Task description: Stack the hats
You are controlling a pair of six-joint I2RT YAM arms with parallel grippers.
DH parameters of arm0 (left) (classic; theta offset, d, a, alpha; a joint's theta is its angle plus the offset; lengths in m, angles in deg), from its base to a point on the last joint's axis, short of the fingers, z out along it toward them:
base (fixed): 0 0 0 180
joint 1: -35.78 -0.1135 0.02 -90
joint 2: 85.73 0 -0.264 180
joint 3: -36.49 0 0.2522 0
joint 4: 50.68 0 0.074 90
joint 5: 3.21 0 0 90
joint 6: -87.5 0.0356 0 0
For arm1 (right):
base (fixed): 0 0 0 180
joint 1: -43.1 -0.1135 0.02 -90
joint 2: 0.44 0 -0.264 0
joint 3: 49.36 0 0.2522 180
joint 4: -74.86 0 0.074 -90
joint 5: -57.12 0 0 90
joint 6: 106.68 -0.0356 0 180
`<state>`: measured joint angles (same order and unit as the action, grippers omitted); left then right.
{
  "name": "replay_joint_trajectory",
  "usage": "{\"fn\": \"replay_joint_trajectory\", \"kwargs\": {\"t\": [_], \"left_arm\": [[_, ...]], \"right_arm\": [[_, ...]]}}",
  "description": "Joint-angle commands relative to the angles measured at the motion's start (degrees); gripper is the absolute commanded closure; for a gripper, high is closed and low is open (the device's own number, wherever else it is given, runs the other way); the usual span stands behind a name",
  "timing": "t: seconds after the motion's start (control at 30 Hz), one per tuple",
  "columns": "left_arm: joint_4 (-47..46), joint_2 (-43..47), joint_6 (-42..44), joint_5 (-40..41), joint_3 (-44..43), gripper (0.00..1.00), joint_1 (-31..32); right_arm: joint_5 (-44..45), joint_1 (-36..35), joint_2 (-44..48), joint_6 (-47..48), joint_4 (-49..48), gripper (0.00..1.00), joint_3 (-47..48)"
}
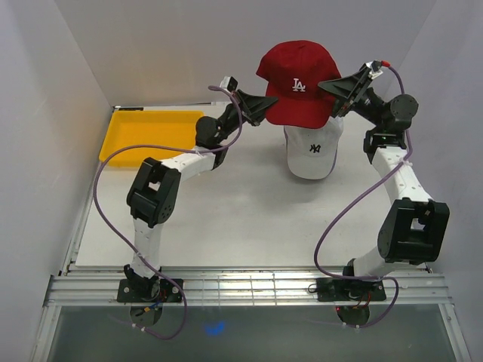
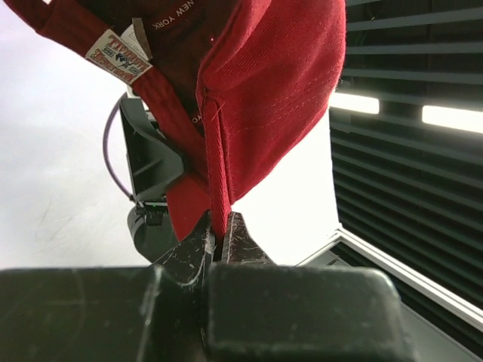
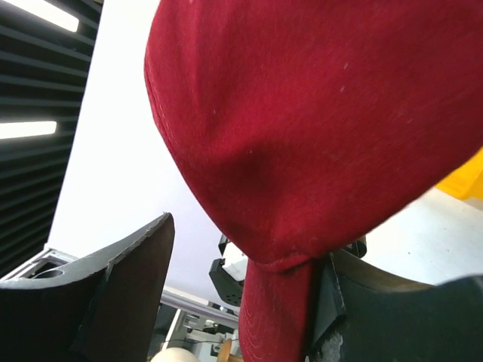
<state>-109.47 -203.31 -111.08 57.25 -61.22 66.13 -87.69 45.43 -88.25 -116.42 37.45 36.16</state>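
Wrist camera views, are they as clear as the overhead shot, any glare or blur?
Top external view: evenly lit and sharp, no glare on the white cap. Left wrist view: ceiling light strips glare brightly, the left hand is dark and blurred up close. Right wrist view: the red cap fills much of the frame, slightly soft but well lit.

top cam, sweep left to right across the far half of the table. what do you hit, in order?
yellow tray → left gripper → red LA cap → right gripper. Skipped: white NY cap, which overlaps the red one.
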Motion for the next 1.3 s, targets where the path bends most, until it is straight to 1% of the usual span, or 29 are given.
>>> {"fn": "replay_joint_trajectory", "kwargs": {"t": [0.0, 0.07, 0.1, 0.23, 0.27, 0.33, 0.47, 0.53, 0.57, 0.67, 0.73, 0.77, 0.93, 0.97, 1.0, 1.03, 1.1, 1.17, 1.27], "left_arm": [[-2.3, -1.0, -0.2, 3.6, -4.2, 1.0, 0.8], [-1.6, -2.4, -0.3, 4.2, -6.1, 1.0, 1.1], [-1.5, -2.9, -0.3, 5.1, -6.6, 1.0, 1.5], [-0.4, -4.1, -0.3, 7.0, -7.6, 1.0, 2.3], [-0.1, -4.3, -0.2, 7.2, -7.6, 1.0, 2.4], [-0.2, -4.5, -0.2, 8.0, -7.4, 1.0, 2.8], [-0.5, -4.8, -0.4, 8.6, -6.7, 1.0, 2.9], [-0.1, -4.9, -0.3, 8.6, -6.8, 1.0, 3.0], [0.0, -4.9, -0.3, 8.5, -6.9, 1.0, 3.1], [0.6, -5.3, -0.4, 8.3, -6.9, 1.0, 3.5], [0.8, -5.5, -0.6, 8.2, -6.3, 1.0, 3.8], [0.9, -5.6, -0.7, 8.3, -6.1, 1.0, 3.8], [1.6, -6.2, -1.3, 7.8, -5.5, 1.0, 4.1], [1.7, -6.3, -1.5, 7.9, -5.4, 1.0, 4.1], [2.0, -6.4, -1.6, 7.9, -5.5, 0.98, 4.2], [2.3, -6.4, -1.6, 7.7, -5.8, 0.91, 4.2], [3.2, -6.5, -1.7, 7.7, -5.9, 0.83, 4.2], [4.2, -6.6, -1.8, 7.5, -6.2, 0.75, 4.1], [5.8, -7.3, -2.2, 7.2, -6.9, 0.77, 4.1]], "right_arm": [[-2.3, 0.0, 4.5, 4.4, 3.4, 0.34, 1.1], [-2.7, 0.1, 6.1, 6.0, 6.1, 0.34, 0.7], [-3.0, 0.1, 6.7, 8.1, 10.0, 0.34, 0.5], [-3.4, 0.2, 9.8, 14.7, 19.3, 0.34, -1.4], [-3.3, 0.3, 10.9, 16.0, 21.0, 0.36, -1.8], [-3.1, 0.4, 12.0, 18.4, 24.1, 0.36, -2.8], [-2.9, 0.7, 14.9, 20.8, 27.4, 0.45, -5.6], [-2.8, 1.1, 15.5, 21.2, 27.4, 0.49, -7.2], [-2.8, 1.6, 15.8, 21.2, 27.5, 0.53, -7.6], [-2.7, 2.4, 16.2, 21.0, 27.8, 0.62, -8.1], [-2.3, 2.9, 16.2, 20.9, 28.0, 0.66, -8.0], [-2.1, 3.1, 16.2, 20.5, 28.0, 0.7, -7.9], [-1.1, 3.3, 16.1, 18.6, 27.4, 0.85, -8.1], [-0.6, 3.5, 16.2, 17.1, 26.1, 0.9, -8.6], [-0.3, 3.5, 16.3, 16.1, 25.4, 0.92, -9.0], [0.0, 3.6, 16.4, 14.9, 24.5, 0.92, -10.1], [0.4, 3.8, 16.4, 12.0, 22.3, 0.92, -11.2], [0.8, 4.0, 16.0, 11.5, 21.4, 0.92, -11.9], [0.7, 4.3, 15.0, 11.3, 19.8, 0.92, -12.6]]}}
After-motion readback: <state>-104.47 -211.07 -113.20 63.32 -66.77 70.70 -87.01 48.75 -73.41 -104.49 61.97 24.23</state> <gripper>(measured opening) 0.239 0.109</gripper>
